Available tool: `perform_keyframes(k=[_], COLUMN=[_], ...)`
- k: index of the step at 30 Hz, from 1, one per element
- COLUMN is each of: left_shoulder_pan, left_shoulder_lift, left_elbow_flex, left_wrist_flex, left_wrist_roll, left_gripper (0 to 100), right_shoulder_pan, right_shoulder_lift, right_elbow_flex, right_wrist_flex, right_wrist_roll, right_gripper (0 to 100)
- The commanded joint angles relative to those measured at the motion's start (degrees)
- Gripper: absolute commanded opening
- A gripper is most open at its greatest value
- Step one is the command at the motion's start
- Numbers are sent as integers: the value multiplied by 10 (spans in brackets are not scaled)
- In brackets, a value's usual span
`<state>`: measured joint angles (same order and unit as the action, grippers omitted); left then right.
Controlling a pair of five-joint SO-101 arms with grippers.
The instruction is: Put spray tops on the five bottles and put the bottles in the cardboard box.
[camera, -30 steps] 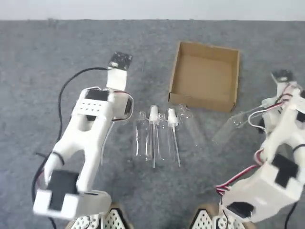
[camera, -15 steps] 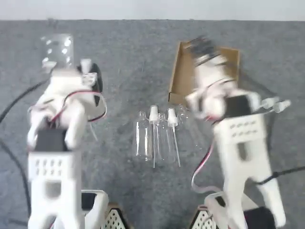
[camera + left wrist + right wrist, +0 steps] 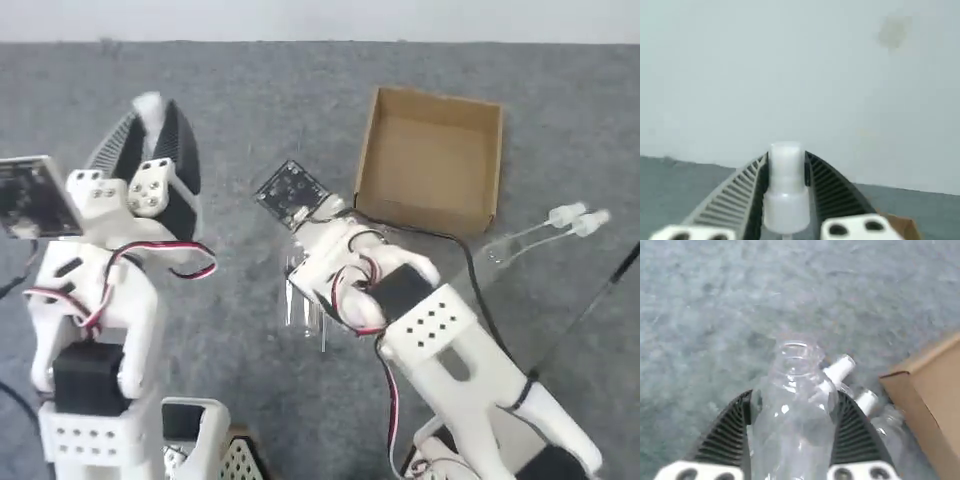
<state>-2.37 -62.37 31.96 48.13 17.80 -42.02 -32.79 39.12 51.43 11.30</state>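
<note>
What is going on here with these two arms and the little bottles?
The left gripper is up off the grey table with a white spray top between its jaws. The right gripper holds a clear bottle, open and without a top, in its jaws, close to the other bottles lying on the table. The cardboard box is empty, so nothing is packed yet.

White plastic spray top [image 3: 786,190]: upright, clamped in left gripper [image 3: 786,156]. Clear plastic bottle [image 3: 792,405], neck open: between right gripper [image 3: 792,399] fingers. Open brown cardboard box [image 3: 430,160]: upright, just beyond.
</note>
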Motion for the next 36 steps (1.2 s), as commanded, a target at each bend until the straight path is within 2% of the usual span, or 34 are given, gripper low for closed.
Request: perform_keyframes(k=[1,6,11,17,23,30,36], left_shoulder_pan=[33,31,31,36,73,76,80], left_shoulder_lift=[-11,-5,47,96,101,95,94], left_elbow_flex=[-8,-9,-19,-20,-13,57,100], left_wrist_flex=[-40,-41,-76,-79,-76,-108,-74], left_wrist_roll=[12,12,12,60,58,58,60], left_gripper=[12,12,11,11,11,11,11], right_shoulder_pan=[-25,-29,-30,-47,-58,-57,-54], right_shoulder_lift=[-32,-48,-136,-225,-231,-235,-235], right_elbow_flex=[7,76,169,232,239,239,244], right_wrist_flex=[-23,-124,-200,-207,-206,-202,-202], right_wrist_roll=[-7,-11,-11,-11,-11,-12,-6], right_gripper=[6,6,5,5,5,6,6])
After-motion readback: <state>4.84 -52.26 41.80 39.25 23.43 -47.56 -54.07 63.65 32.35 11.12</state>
